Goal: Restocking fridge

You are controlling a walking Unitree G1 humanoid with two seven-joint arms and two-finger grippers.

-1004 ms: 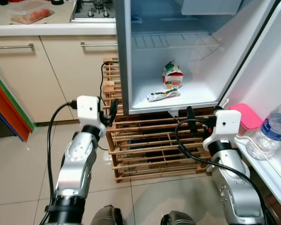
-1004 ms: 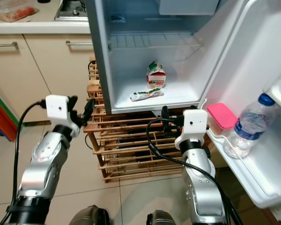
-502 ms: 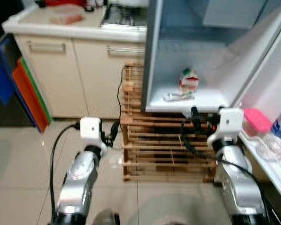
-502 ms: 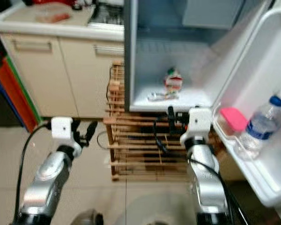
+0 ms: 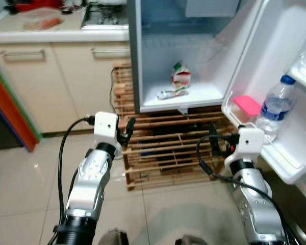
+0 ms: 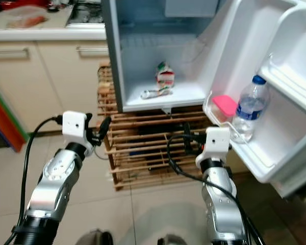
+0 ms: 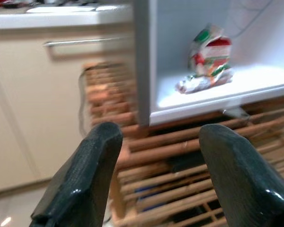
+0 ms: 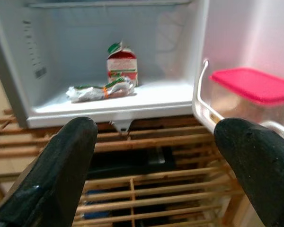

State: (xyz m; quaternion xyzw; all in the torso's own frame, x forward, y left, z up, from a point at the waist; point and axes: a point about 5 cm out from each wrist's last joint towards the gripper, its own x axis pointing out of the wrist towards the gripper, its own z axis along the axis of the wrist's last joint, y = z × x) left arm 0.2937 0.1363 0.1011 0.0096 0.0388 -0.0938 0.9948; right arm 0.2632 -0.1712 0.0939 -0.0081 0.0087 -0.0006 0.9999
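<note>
The small fridge [image 5: 137, 61] stands open on a wooden slatted rack [image 5: 163, 153]. On its bottom shelf stand a red and green carton [image 5: 181, 76] and, in front of it, a flat wrapped packet [image 5: 171, 93]. The open door [image 5: 275, 66] holds a pink-lidded container [image 5: 246, 106] and a water bottle [image 5: 276, 104] on its lower shelf. My left gripper [image 5: 127, 130] is open and empty, left of the rack. My right gripper [image 5: 217, 143] is open and empty, below the door's lower corner. Both wrist views look toward the carton [image 7: 209, 49] and packet [image 8: 100, 90].
Cream kitchen cabinets [image 5: 46, 76] with a worktop and a hob [image 5: 104, 15] stand to the left of the fridge. A tray of food [image 5: 41, 23] lies on the worktop. Coloured boards [image 5: 10, 112] lean at far left. Tiled floor [image 5: 25, 189] spreads before me.
The camera has shifted; the fridge now sits further back and the door shelf shows more fully. Both grippers stay open and empty in front of me.
</note>
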